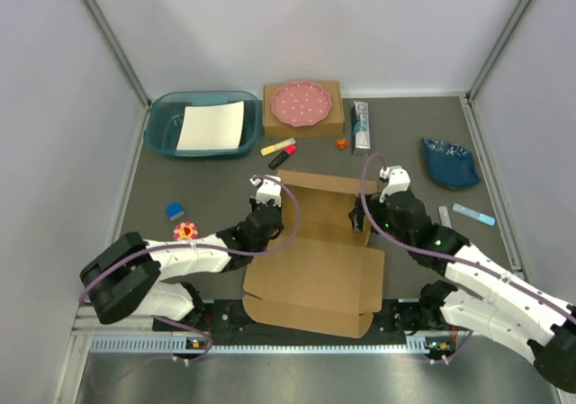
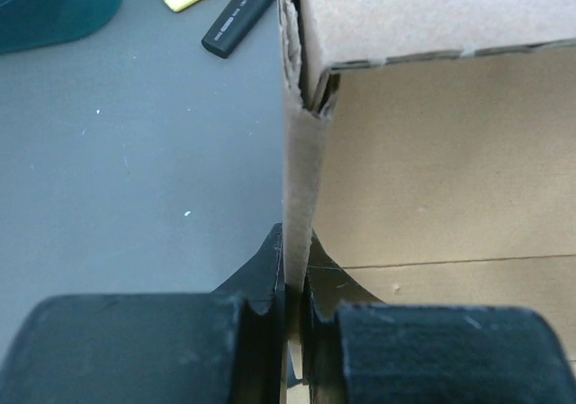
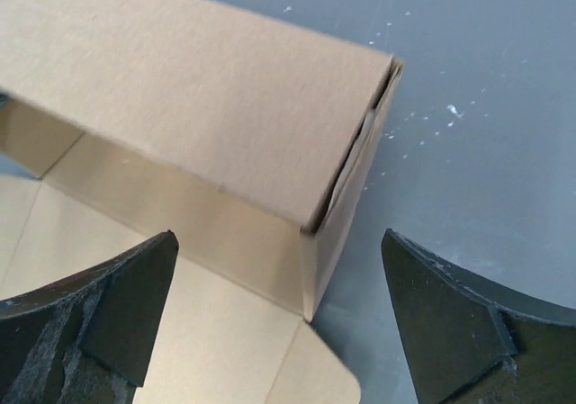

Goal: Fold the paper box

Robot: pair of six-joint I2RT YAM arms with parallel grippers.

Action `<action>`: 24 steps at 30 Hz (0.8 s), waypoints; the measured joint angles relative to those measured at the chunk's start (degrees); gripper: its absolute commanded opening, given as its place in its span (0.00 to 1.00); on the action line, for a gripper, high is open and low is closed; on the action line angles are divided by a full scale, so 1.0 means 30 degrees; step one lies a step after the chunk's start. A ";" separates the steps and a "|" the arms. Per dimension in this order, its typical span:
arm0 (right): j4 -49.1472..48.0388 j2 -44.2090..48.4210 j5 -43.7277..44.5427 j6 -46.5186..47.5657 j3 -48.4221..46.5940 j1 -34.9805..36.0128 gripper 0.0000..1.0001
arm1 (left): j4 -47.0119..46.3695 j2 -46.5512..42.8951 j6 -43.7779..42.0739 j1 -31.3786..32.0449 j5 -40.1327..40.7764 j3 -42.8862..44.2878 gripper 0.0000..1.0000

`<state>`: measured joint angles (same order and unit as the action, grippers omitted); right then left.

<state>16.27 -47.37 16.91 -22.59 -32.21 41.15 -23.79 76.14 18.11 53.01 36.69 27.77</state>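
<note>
Cardboard paper box [image 1: 310, 269] is sitting at lower centre of the overhead view, half-erected. The left gripper [image 2: 292, 296] is pinching its left wall to hold it upright; the right gripper [image 3: 277, 251] is straddling the right corner, jaws spread, gripping nothing.

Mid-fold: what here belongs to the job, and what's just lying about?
Job: large plain brown corrugated cardboard mailer box; left claw, shut on its wall; right claw, open at its corner.
Lying about: teal plastic basin; small brown box bearing pink dotted plate; yellow highlighter; dark blue pouch.
</note>
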 measured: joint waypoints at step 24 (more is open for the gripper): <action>-0.0962 0.4386 -0.2324 -0.2929 -0.0933 -0.3548 0.99 | -1.2422 0.3300 -0.1843 0.0226 0.2084 -0.3483 0.00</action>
<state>13.39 -34.22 9.93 -31.38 -35.00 30.50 -61.06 86.04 12.58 53.69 42.94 17.32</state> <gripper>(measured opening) 0.990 0.055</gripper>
